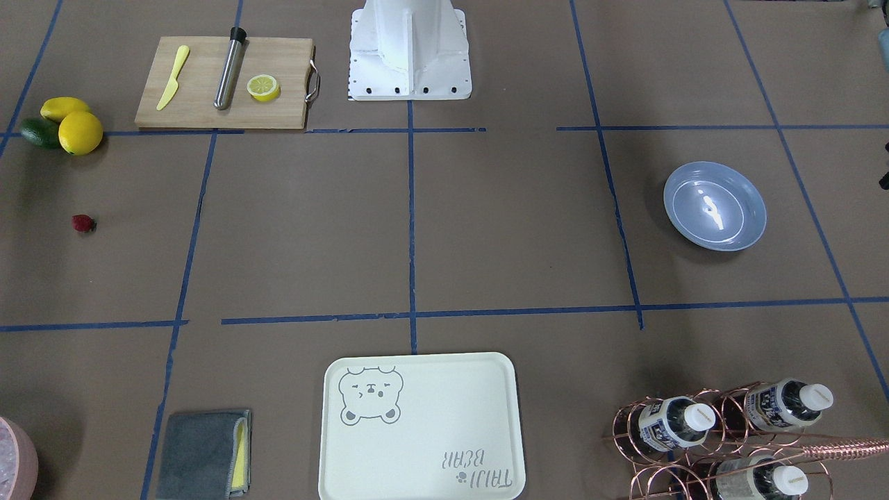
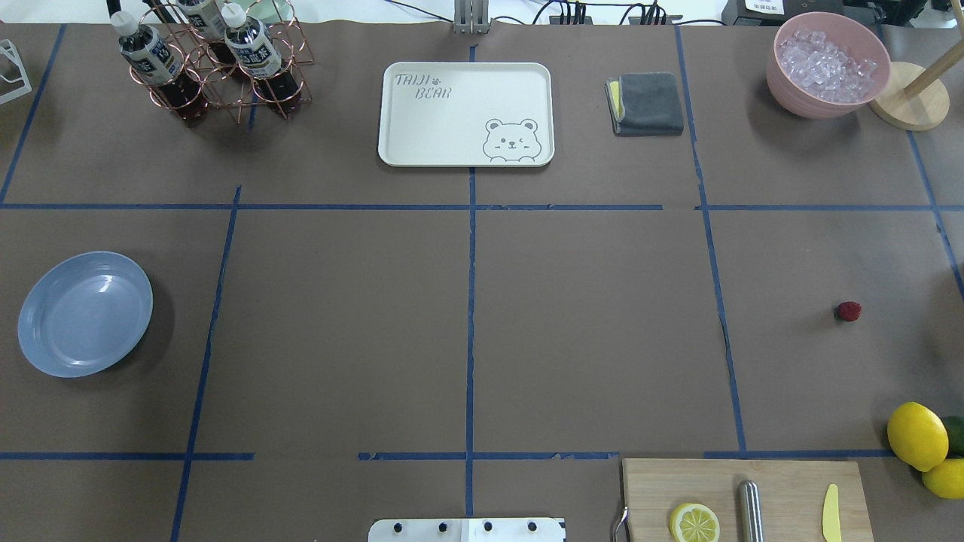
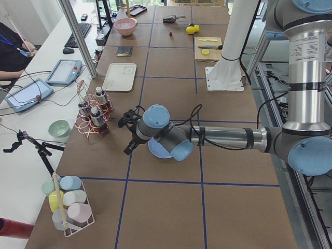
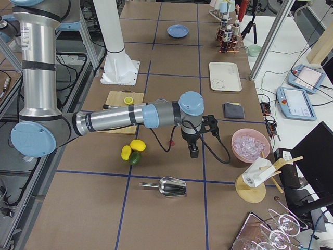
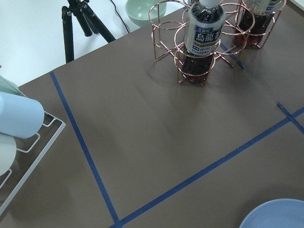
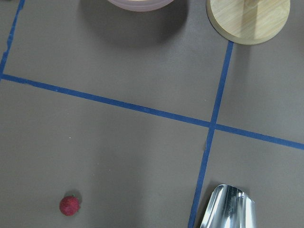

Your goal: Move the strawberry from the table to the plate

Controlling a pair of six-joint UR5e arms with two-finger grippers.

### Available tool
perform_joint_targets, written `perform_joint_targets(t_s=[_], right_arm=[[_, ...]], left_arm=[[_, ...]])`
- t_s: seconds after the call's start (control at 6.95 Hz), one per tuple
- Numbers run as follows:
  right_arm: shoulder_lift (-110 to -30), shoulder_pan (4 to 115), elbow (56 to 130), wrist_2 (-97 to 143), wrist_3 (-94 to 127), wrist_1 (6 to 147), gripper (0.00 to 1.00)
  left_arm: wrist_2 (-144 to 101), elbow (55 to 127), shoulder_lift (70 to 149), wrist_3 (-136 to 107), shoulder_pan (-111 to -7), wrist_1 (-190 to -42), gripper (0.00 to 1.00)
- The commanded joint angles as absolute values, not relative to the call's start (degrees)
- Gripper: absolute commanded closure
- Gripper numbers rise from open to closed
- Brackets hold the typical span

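The strawberry (image 2: 848,311) is a tiny dark-red berry lying alone on the brown-paper table (image 2: 587,331), on the robot's right side; it also shows low left in the right wrist view (image 6: 70,205). The light blue-grey plate (image 2: 84,313) sits on the far left side with nothing on it. My right gripper (image 4: 194,152) hangs above the table a little beside the strawberry (image 4: 172,141). My left gripper (image 3: 127,150) hovers next to the plate (image 3: 155,152), which the arm partly hides. Only the side views show either gripper, and both are open.
A wooden cutting board (image 2: 745,489) with a lemon slice, steel rod and yellow knife lies near the robot. Lemons (image 2: 916,435) sit at the right edge, a metal scoop (image 4: 171,186) beyond. At the far side stand a cream tray (image 2: 465,113), grey cloth (image 2: 648,104), bottle rack (image 2: 218,68) and pink ice bowl (image 2: 827,64).
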State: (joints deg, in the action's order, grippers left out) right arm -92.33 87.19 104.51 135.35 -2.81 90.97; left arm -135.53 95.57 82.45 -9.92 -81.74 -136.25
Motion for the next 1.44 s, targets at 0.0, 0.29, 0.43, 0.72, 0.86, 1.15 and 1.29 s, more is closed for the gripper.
perform_joint_targets(t_s=[0.0,0.29,0.43,0.72,0.86,1.15,1.29], right_arm=[[-92.4,87.2,104.5,135.4,-2.8,91.0,0.0],[-92.4,87.2,104.5,135.4,-2.8,91.0,0.0],[-92.5,87.2,104.2,135.4,-2.8,91.0,0.0],[-92.5,87.2,104.2,135.4,-2.8,91.0,0.0],[-92.5,87.2,104.3,135.4,-2.8,90.9,0.0],[-92.5,87.2,104.2,135.4,-2.8,90.9,0.0],[-92.5,87.2,104.3,135.4,-2.8,90.9,0.0]], left_arm=[[-130.7,94.6,77.7,-24.3,-73.5,-142.7,0.0],[-128.4,86.3,77.3,-35.6,-68.8,-154.0,0.18],[-125.0,83.5,77.4,-44.7,-64.0,-159.8,0.3],[-120.4,82.4,77.4,-49.3,-57.5,-162.8,0.32],[-120.6,82.2,77.3,-49.3,-57.1,-162.9,0.32],[-120.5,81.3,77.5,-49.2,-55.4,-162.9,0.43],[-120.9,81.4,77.5,-49.2,-54.7,-163.5,0.56]])
